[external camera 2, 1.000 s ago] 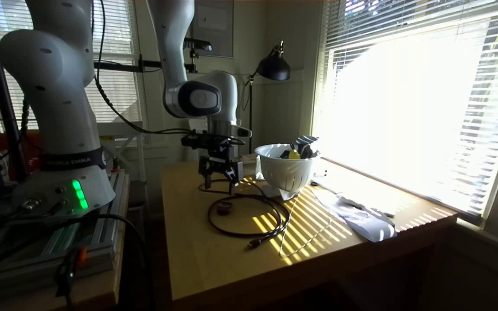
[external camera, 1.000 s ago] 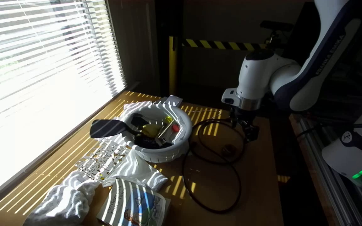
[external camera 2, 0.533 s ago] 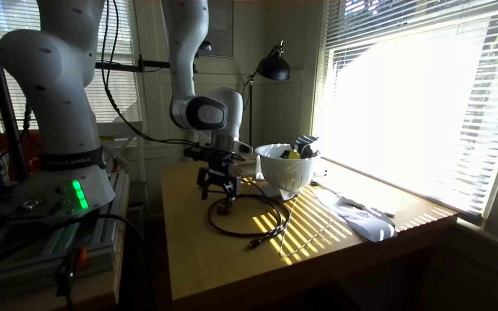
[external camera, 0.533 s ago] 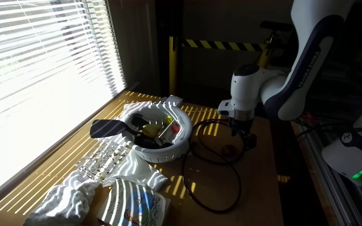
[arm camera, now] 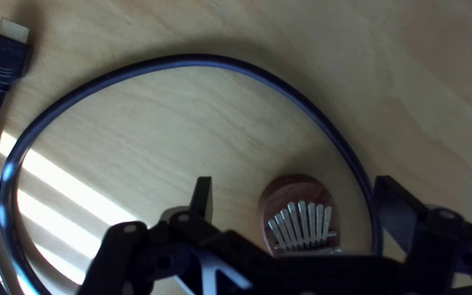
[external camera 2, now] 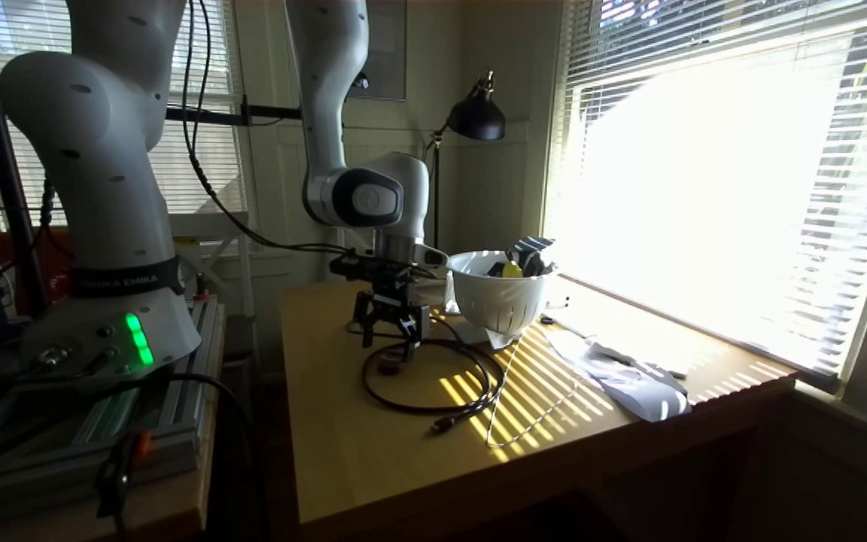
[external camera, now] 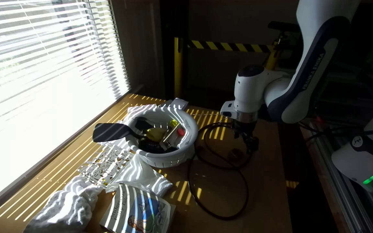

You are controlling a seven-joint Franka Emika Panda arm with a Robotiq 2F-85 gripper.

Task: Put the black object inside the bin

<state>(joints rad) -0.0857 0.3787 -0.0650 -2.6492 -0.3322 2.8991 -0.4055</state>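
Note:
The black cable (arm camera: 203, 60) lies in loops on the table; it shows in both exterior views (external camera: 228, 219) (external camera 2: 418, 409). Its plug (arm camera: 6, 57) is at the upper left of the wrist view. A small brown thumb piano (arm camera: 297, 223) with metal tines lies inside a loop, its lower part hidden by the gripper. It is small and dark in an exterior view (external camera 2: 388, 366). My gripper (arm camera: 297, 194) is open and empty above the table, its fingers either side of the thumb piano in the wrist view. The right finger overlaps the cable. The white bin (external camera 2: 497, 305) stands beside the cable.
The bin holds a black spatula (external camera: 112, 132), a yellow item (external camera: 155, 134) and other things. A book (external camera: 141, 210), a white bag (external camera: 142, 176) and a white cloth (external camera: 65, 205) lie nearby. A thin string (external camera 2: 531, 430) hangs from the bin's side onto the table.
The arm has come down toward the table and shifted slightly toward the bin, so the gripper is now low over the thumb piano. The fingers stay open. The cable and bin have not moved.

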